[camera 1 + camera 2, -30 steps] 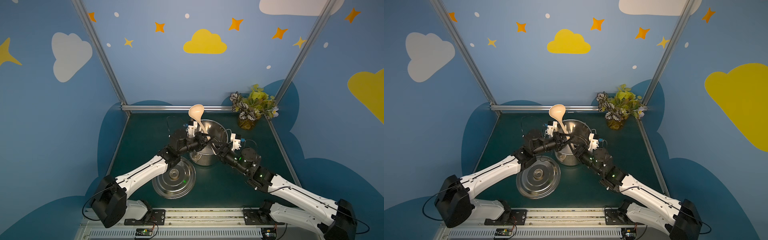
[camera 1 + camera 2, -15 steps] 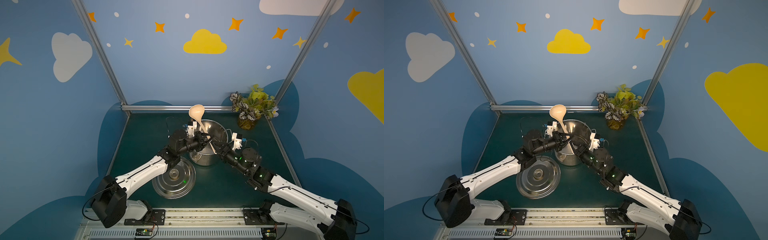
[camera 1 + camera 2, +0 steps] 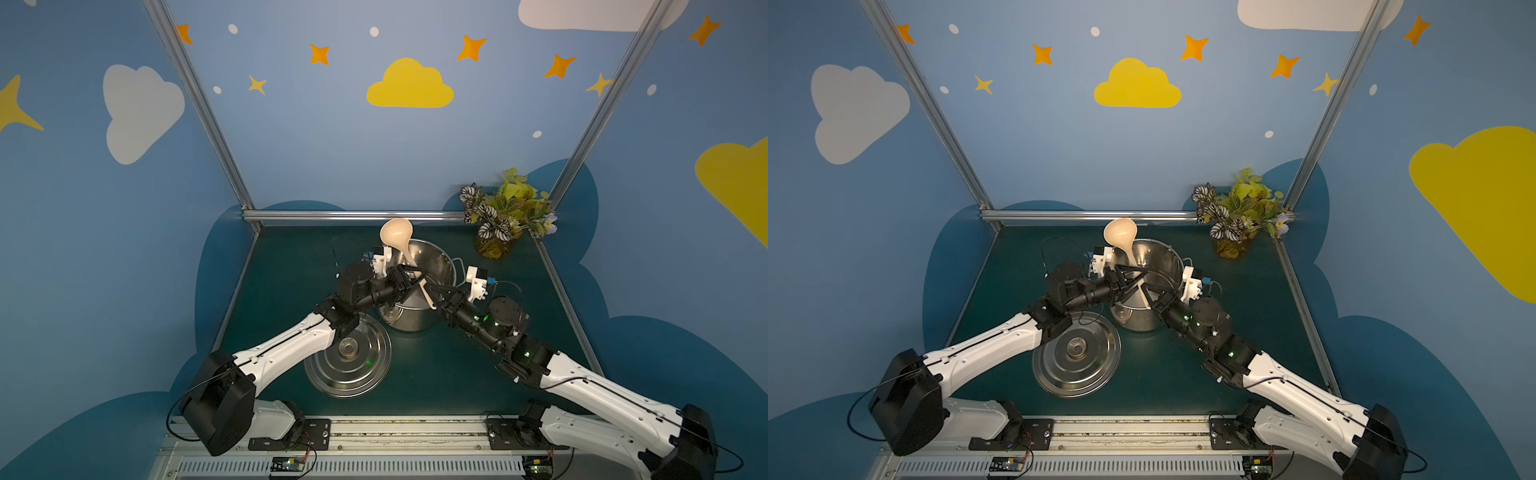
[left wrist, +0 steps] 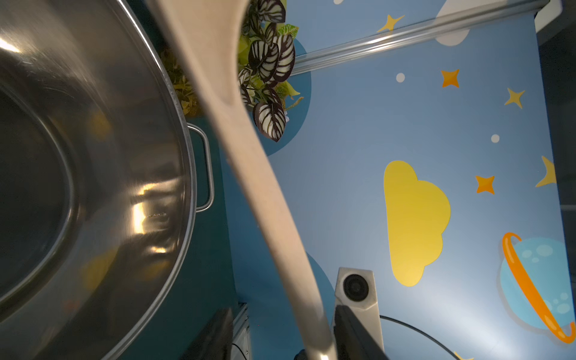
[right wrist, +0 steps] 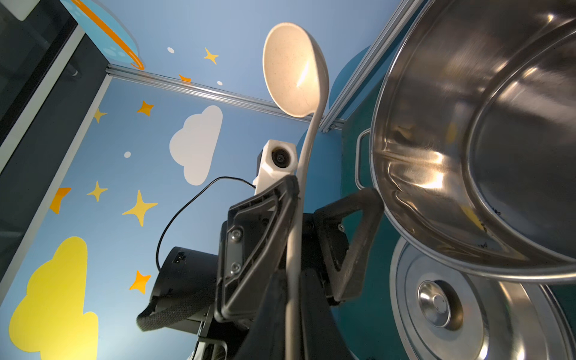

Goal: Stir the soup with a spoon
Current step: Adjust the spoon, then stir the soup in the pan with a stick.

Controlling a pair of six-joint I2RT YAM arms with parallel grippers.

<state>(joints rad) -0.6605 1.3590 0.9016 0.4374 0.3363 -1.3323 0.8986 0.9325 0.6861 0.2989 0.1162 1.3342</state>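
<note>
The lid [image 3: 365,374] lies off the pot [image 3: 441,266]; the right gripper [image 3: 433,293] pinches the spoon [image 3: 397,236] bowl-up (left gripper [image 3: 1139,281] spread around its handle); flipping and stirring remain

The pot [image 3: 411,318] was polished steel, mirror-bright inside with smeared highlights. At seven o'clock from it, the lid [image 3: 332,376] showed the same glossy metal, finely ringed. The spoon [image 5: 293,71] looked like smooth cream plastic (faintly speckled, with a soft sheen). The table [image 3: 457,353] was matt dark teal. The arm shells [image 3: 286,349] were glossy white plastic; the frame rail [image 3: 353,215], at twelve o'clock, was brushed aluminium.
</note>
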